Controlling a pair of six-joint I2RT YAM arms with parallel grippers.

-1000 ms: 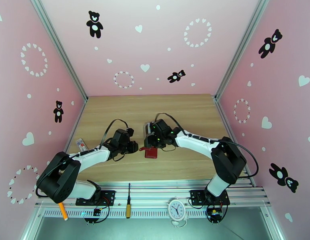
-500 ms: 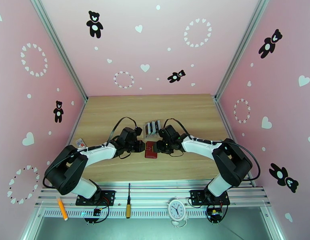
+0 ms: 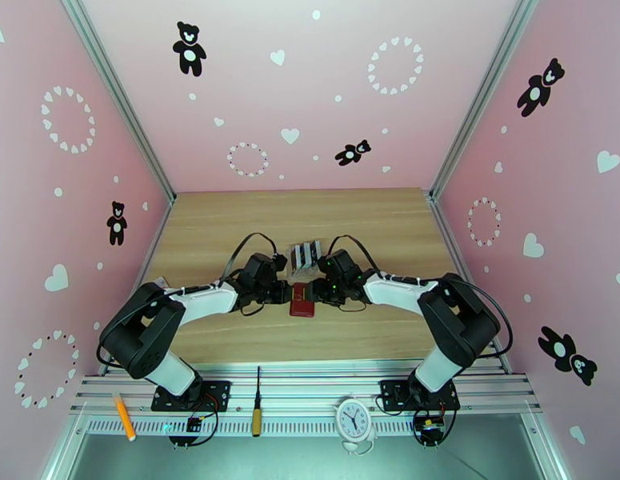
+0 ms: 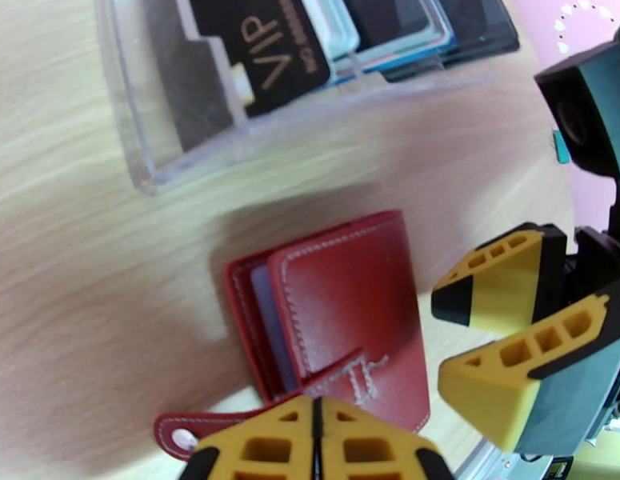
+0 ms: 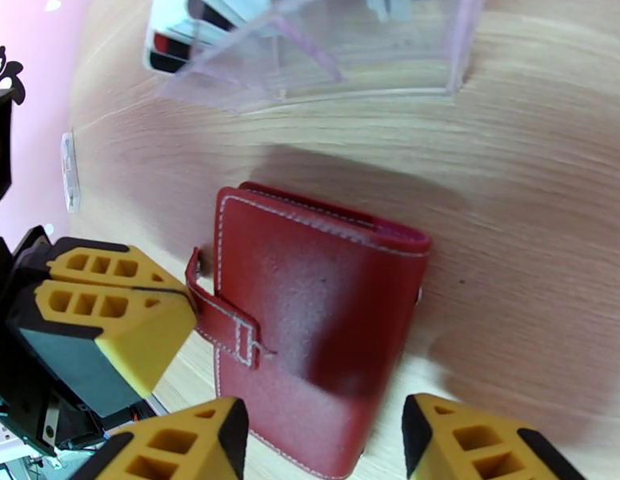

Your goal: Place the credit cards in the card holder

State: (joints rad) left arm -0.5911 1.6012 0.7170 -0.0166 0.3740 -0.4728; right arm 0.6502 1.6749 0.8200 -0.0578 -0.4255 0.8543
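Since the card holder (image 3: 302, 302) lies folded with its cover facing up, key relation: it sits between the two grippers, and its unsnapped snap tab (image 4: 182, 435) trails toward the left arm's side; that arm is the nearer one to the tab
Left gripper (image 4: 314, 414): jaws pressed together right over the tab's strap; whether the strap is pinched between them cannot be told
Right gripper (image 5: 324, 416): jaws spread wide, low, just beside the holder's right side; holding nothing
Holder's axis: the long side runs roughly near-to-far on the table; the layered pocket edge shows slightly ajar in the left wrist view
Credit cards (image 4: 270, 42): standing in the clear rack (image 4: 150, 122), a black one marked VIP foremost, teal-edged ones behind it; whether any pocket of the holder is filled cannot be seen
Rack to holder: just beyond the holder's far edge; a narrow strip of wood lies between them
Surface: bare pale wood table (image 3: 230, 226); probably slick under the leather, so the holder may slide unless one arm pins it
Room: tight between the two wrists and the rack; open wood on the near side
Judgement: opening the cover comes first; loading of cards not yet begun
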